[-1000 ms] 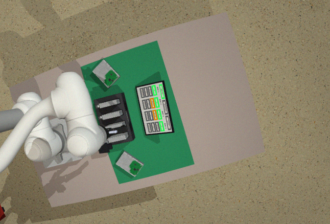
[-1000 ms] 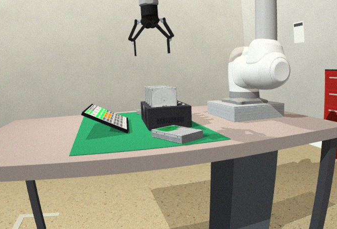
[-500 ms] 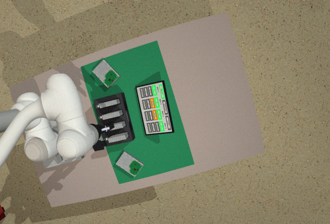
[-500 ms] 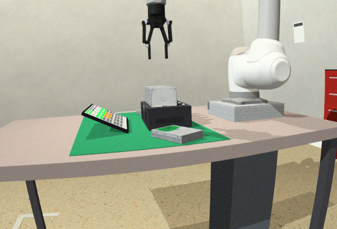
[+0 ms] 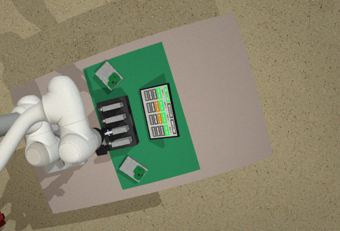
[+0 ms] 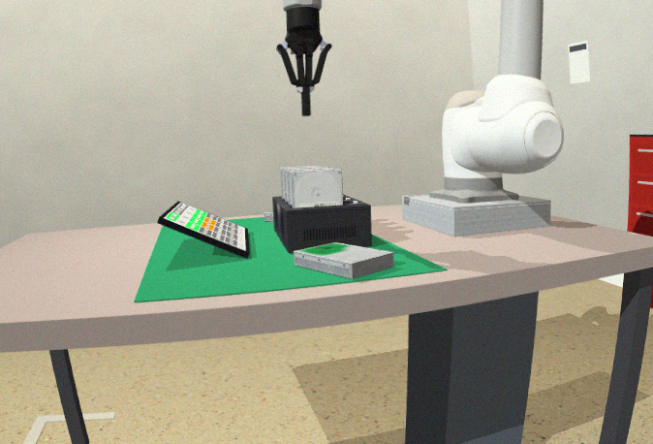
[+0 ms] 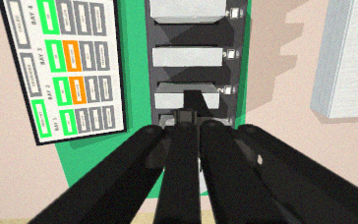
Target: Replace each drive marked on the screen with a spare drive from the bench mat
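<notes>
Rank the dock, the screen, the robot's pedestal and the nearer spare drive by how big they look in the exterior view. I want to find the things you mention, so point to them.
1. Pedestal [image 6: 426, 215]
2. Dock [image 6: 285, 230] [image 5: 133, 125]
Screen [image 6: 206, 239] [image 5: 159, 111] and nearer spare drive [image 6: 371, 257] [image 5: 133, 168]: too close to rank.

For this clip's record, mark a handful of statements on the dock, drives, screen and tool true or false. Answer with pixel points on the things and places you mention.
1. The dock [image 5: 135, 136] [image 6: 327, 227] [image 7: 189, 34] has four drives standing in it. True.
2. The tool [image 6: 305, 112] is clamped on a drive. False: it is shut with nothing between its fingers, above the dock.
3. The screen [image 5: 159, 111] [image 6: 204, 229] [image 7: 64, 69] shows orange in the rows for bays 2 and 3. True.
4. Both spare drives stand upright on the mat [image 5: 175, 158] [image 6: 180, 285] [image 7: 135, 88]. False: they lie flat.
5. The screen lies between the two spare drives and touches the dock. False: green mat shows between screen and dock.
</notes>
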Robot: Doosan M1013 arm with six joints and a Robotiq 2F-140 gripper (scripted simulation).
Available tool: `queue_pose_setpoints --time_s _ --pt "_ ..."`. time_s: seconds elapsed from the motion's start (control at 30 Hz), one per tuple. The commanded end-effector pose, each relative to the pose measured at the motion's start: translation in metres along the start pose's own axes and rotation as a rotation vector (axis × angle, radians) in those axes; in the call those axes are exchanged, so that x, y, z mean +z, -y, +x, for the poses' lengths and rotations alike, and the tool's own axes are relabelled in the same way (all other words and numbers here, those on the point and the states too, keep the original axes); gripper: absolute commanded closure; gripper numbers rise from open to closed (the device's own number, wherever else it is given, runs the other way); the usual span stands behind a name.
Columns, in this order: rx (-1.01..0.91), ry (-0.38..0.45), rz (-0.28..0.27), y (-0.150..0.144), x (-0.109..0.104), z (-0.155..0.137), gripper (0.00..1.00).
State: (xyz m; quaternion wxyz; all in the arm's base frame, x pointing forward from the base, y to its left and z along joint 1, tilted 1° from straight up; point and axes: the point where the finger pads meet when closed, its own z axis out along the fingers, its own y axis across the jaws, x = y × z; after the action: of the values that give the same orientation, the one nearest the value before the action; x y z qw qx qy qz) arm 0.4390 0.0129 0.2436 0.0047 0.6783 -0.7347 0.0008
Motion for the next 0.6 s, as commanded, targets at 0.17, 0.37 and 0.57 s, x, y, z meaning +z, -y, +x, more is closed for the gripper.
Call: queue_pose_setpoints --time_s 0.17,0.37,0.57 --pt "0.000 0.000 0.001 0.0003 -0.0004 -0.0001 0.90" --pt "-0.005 0.000 0.001 0.0004 -0.0003 -0.0005 0.90" --pt "-0.062 0.000 0.001 0.0016 0.0007 -0.0047 0.90"
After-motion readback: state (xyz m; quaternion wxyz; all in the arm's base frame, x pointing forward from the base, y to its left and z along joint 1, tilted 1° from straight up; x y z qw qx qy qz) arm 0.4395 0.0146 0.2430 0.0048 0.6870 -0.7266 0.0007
